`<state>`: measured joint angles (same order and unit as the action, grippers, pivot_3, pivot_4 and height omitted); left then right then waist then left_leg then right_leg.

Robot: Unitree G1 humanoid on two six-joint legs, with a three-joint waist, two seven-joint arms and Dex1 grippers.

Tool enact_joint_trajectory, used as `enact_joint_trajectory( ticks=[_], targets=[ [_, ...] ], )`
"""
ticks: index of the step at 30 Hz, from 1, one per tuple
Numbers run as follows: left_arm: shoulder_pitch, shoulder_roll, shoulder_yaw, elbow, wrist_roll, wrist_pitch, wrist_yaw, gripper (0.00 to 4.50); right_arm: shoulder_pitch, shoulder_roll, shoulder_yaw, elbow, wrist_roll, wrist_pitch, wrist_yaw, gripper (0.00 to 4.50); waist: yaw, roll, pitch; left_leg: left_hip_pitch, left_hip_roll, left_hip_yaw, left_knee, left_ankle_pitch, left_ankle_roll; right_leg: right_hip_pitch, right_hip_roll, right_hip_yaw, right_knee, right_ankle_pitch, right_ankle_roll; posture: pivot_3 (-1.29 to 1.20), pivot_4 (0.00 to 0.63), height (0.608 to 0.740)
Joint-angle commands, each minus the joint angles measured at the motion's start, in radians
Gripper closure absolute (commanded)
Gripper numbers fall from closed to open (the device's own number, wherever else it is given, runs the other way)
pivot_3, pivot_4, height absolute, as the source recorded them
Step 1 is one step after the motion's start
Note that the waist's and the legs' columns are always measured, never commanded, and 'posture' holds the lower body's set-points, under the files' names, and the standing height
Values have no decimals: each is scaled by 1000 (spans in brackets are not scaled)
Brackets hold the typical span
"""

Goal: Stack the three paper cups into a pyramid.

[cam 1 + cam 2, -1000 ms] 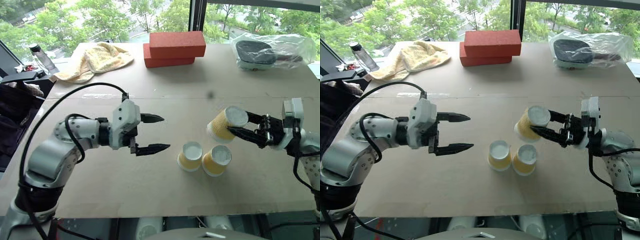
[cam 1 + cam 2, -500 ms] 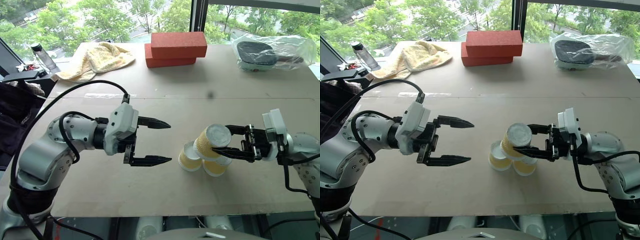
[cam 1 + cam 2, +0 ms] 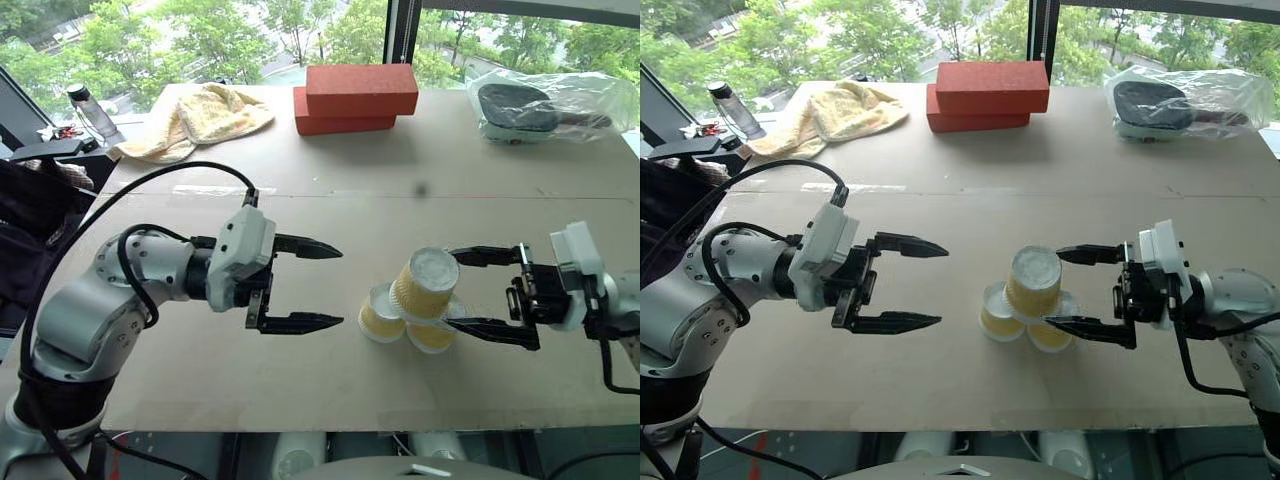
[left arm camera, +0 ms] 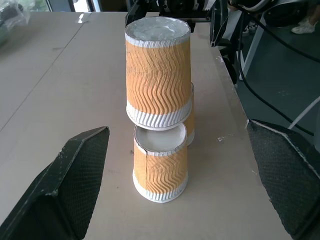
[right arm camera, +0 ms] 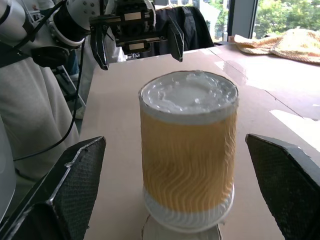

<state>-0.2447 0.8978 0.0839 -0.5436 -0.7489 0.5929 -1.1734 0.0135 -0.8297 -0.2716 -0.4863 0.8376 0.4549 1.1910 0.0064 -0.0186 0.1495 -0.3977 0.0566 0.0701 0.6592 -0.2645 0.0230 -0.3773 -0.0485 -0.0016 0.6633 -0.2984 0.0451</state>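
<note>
Near the tabletop's [image 3: 300,390] front edge we see the pyramid [image 3: 412,303]: three yellow-tan ribbed paper cups, upside down, one atop two. Our right gripper [image 3: 478,292] flanks the top cup [image 3: 425,285], released; our left gripper [image 3: 312,284] gapes beside the pyramid. Its rear base cup [image 3: 434,334] is mostly hidden.

Three small tapered paper cups, ribbed yellow-tan sides, white rims and bases, all upside down. Two base cups touching side by side near the front edge of the table [image 3: 300,200]: left base cup [image 3: 377,314], right base cup [image 3: 432,335]. Top cup [image 3: 424,285] resting upside down across both, white base uppermost, centred over the seam between them. Pyramid [image 4: 159,100] standing.
</note>
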Motion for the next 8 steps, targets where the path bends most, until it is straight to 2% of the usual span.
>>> enact_joint_trajectory(
  ticks=[1, 4, 5, 8],
  targets=[
    [118, 31, -6, -1, 129, 1, 108, 0, 126, -24, -151, 74, -47, -57, 44, 71, 3, 0, 0, 0, 0, 0, 0, 0, 0, 0, 0, 0, 0, 0, 0, 0, 150, 730],
    [183, -88, -25, 52, 186, -42, 239, 0, 112, -6, -148, 321, -193, -231, 60, 71, 4, 0, -1, 2, -1, 1, 0, -2, 3, 1, 0, 2, 0, 0, 0, 0, 150, 730],
    [192, -120, -38, 81, 243, -95, 276, 0, 97, 7, -132, 380, -217, -262, 63, 71, 5, 0, -1, 2, -1, 2, 1, -2, 3, 1, 0, 2, 1, 0, 0, 0, 150, 730],
    [199, -157, -78, 176, 366, -180, 329, 0, 37, 69, -84, 525, -266, -349, 67, 71, 6, 0, -1, 2, -1, 1, 5, -2, 3, 1, 0, 2, 2, 0, 0, 0, 150, 730]
  ],
)
